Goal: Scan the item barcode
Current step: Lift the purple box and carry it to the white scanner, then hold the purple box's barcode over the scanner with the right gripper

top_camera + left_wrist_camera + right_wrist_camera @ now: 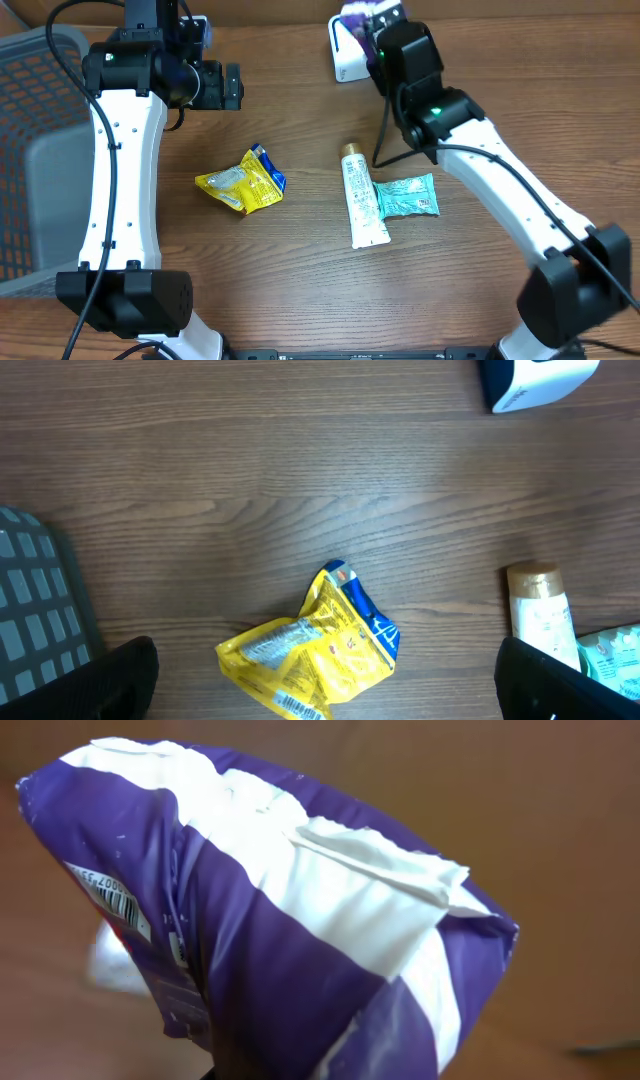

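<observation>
The purple-and-white packet [300,920], seemingly light, crinkly and crushable, hung at the overhead view's upper centre, nipped in the nearly closed right claw [383,22], best held by an edge clear of its barcode [112,900], while the left claw [232,86] gaped empty.

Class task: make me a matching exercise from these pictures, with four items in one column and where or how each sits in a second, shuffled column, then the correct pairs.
1. yellow packet
2. white tube
3. teal sachet
4. purple and white packet

A. held up in the air, barcode showing
B. lying by itself, apart from the others
C. lying flat, gold cap towards the white scanner
D. lying against the tube's side

Pairs: 1-B, 2-C, 3-D, 4-A.
</observation>
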Robot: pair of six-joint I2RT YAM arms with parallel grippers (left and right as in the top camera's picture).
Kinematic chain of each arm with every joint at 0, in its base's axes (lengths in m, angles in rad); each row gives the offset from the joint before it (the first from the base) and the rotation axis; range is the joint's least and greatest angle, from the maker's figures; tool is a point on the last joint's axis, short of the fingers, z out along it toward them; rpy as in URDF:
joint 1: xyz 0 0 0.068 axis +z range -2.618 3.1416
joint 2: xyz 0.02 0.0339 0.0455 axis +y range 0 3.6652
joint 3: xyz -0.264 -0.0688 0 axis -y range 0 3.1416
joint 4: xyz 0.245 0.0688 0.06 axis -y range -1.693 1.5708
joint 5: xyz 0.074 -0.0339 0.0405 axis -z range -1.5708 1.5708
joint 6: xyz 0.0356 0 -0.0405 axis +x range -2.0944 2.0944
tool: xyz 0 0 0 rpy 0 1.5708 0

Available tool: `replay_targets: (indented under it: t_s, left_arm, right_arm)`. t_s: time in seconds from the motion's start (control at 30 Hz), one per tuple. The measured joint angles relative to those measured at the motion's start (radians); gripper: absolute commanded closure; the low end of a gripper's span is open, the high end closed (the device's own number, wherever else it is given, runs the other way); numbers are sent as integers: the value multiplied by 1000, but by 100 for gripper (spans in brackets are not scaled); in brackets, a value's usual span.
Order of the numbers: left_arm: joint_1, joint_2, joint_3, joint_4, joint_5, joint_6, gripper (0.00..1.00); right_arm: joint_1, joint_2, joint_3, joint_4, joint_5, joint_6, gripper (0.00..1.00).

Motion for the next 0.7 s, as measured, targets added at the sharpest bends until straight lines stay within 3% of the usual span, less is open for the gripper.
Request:
replay_targets:
  t_s: [0.23,0.7]
  left_arm:
    - [0,0,0,0,0,0,0]
    - [0,0,0,0,0,0,1]
  right_arm:
    - [0,101,0,293,180,-298,96]
    - [1,427,5,887,234,-801,96]
